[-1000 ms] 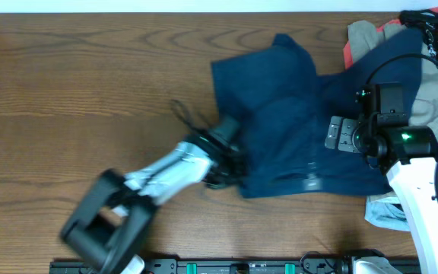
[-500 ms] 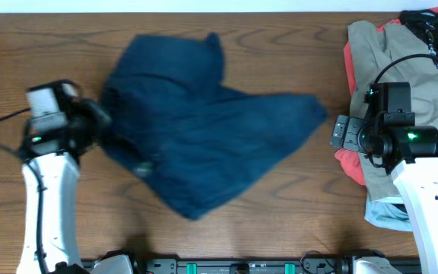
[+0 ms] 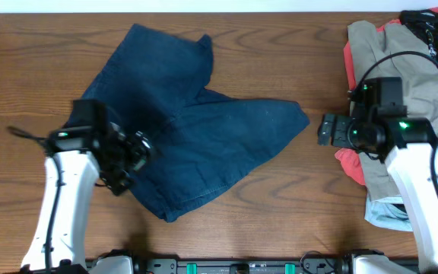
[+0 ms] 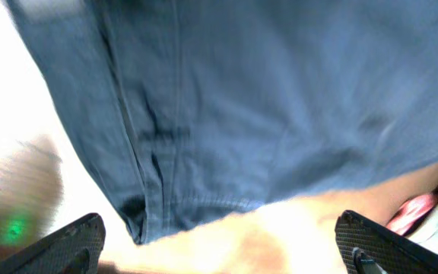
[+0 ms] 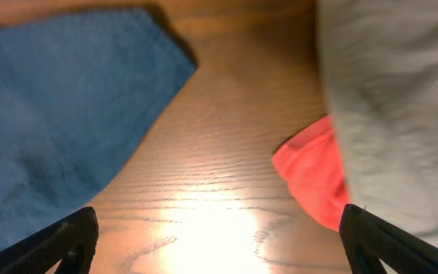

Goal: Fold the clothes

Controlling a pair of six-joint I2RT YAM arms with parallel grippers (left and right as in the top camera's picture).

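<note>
The dark navy garment (image 3: 196, 129) lies spread and creased on the wooden table (image 3: 36, 61), left of centre, with one tip pointing right. My left gripper (image 3: 131, 161) hovers over its lower left part, open and holding nothing. In the left wrist view (image 4: 219, 255) the navy cloth (image 4: 234, 99) with its seams fills the picture above the spread fingertips (image 4: 74, 243). My right gripper (image 3: 325, 129) is open over bare wood just right of the garment's tip. Its wrist view (image 5: 219, 251) shows that navy tip (image 5: 59, 114) at the upper left.
A heap of other clothes lies at the right edge: khaki-tan (image 3: 401, 46), red-orange (image 3: 350, 164), black (image 3: 432, 23) and a pale piece (image 3: 386, 213). The right wrist view shows the red-orange corner (image 5: 314, 179) under pale cloth (image 5: 394, 99).
The left gripper pulled the navy garment leftward across the table, then opened and let it go. It now sits over the cloth's lower left. The right gripper edged slightly left.
</note>
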